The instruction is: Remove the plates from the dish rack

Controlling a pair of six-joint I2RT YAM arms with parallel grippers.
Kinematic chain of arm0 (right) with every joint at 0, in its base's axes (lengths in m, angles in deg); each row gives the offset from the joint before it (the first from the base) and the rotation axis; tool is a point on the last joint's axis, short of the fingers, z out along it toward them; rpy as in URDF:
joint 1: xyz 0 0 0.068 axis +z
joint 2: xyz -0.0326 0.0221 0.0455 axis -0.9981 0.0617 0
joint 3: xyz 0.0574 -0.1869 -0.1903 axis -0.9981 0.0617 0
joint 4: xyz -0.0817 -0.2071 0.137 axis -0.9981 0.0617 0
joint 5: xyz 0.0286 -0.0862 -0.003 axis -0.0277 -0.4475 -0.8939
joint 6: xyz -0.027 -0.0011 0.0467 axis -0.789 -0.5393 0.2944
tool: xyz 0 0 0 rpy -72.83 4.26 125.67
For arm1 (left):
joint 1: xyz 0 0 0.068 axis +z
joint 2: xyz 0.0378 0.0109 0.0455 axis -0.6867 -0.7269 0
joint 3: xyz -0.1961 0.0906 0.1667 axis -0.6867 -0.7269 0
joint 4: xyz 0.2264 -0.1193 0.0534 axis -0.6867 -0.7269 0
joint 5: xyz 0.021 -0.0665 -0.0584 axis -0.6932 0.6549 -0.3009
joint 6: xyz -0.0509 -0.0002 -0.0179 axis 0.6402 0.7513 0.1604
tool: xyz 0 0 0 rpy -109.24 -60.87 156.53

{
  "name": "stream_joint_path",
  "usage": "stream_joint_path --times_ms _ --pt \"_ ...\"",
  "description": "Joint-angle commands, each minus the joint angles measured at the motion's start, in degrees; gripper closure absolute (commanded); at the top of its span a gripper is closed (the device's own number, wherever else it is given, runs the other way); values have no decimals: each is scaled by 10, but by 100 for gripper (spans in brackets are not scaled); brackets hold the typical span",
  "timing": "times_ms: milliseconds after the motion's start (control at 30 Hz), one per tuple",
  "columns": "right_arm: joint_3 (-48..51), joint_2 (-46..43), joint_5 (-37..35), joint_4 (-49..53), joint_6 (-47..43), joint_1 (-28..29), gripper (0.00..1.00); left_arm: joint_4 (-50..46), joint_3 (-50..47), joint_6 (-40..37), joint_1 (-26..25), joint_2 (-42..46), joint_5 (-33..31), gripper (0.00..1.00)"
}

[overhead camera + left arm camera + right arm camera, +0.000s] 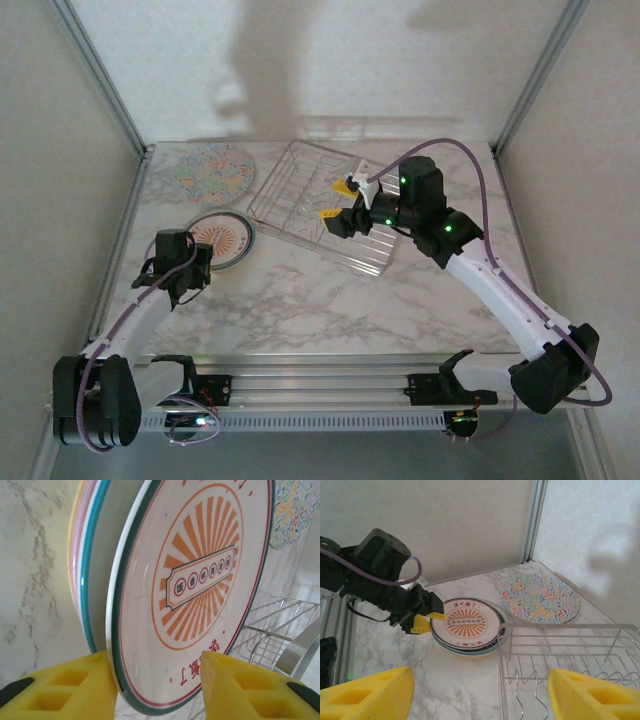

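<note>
The small white plate with the orange sunburst centre (pixel 200 575) lies on top of a stack (pixel 222 240) left of the dish rack (pixel 320 205). A teal-rimmed plate (pixel 90 580) and a pink-yellow rim (pixel 75 565) show beneath it. My left gripper (pixel 155 660) is open, its yellow fingers (pixel 434 615) astride the sunburst plate's near rim. The large pastel patterned plate (pixel 213 170) lies flat at the back left. My right gripper (pixel 336 199) hovers open over the wire rack (pixel 570 650) with nothing between its fingers.
The marble table (pixel 330 300) is walled on three sides, with metal posts at the back corners (pixel 100 80) (pixel 540 70). An aluminium rail (pixel 320 375) runs along the near edge between the arm bases. The rack sits skewed, just right of the plate stack.
</note>
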Motion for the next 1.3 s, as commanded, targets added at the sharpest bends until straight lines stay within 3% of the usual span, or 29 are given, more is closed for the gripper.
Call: stream_joint_path --times_ms 0,167,200,233,433,567,667,767,833,867,933,1000,1067,1133,1200,1267 --pt "-19 3 2 1 10 6 28 -42 12 2 4 12 -7 52" --pt "-20 1 -1 0 12 7 28 -59 10 11 4 23 -11 50" --pt "-19 0 -1 -1 13 7 28 -63 10 11 4 26 -12 39" --pt "-19 -1 -2 -1 13 7 28 -69 11 12 5 30 -13 1" --pt "-11 -12 -18 -16 23 8 28 -103 29 7 4 63 -29 0" --pt "2 -28 -72 -49 39 9 23 -107 86 -44 2 57 -49 0" --pt "5 -40 -215 -60 66 7 16 -99 148 -109 2 34 -68 0" --pt "-25 -34 -436 -4 97 -15 8 -101 229 -215 2 -10 -87 0" --pt "-31 -33 -556 49 151 -74 4 -128 281 -264 3 -37 -139 1" --pt "-32 -35 -573 89 204 -117 1 -137 297 -280 4 -46 -169 0" --pt "-25 -40 -568 185 327 -230 1 -155 318 -291 6 -61 -280 0" --pt "14 -51 -528 211 377 -303 1 -131 296 -292 10 -63 -402 0" --pt "67 -66 -556 198 401 -318 1 -98 247 -305 15 -56 -514 0" --pt "141 -81 -580 154 410 -318 1 9 164 -394 18 -37 -609 0" --pt "222 -92 -555 72 377 -318 1 151 73 -481 40 -17 -618 0" --pt "309 -90 -498 -66 291 -316 1 300 -18 -530 80 5 -531 0"
